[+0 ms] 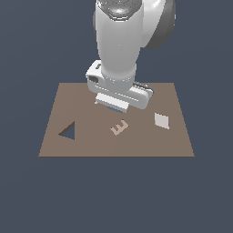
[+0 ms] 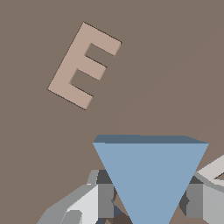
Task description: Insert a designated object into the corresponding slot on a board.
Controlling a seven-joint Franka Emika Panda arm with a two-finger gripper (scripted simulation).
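You can read only one piece of writing here: the beige E, a flat letter piece that lies on the brown board, tilted. No brand or label shows on the arm or on the other pieces.

Your hand is low over the board, near its far edge, and in the wrist view its two fingers stand on both sides of the light blue triangular block. They appear to press on the sides of the block, so the hand is narrow and holds it. In the exterior view you see only a thin blue strip of the block under the hand, just behind the E.

The slot, a dark triangular cutout, is near the exterior view's left edge of the board, well apart from the hand. A white square tile lies towards the exterior view's right
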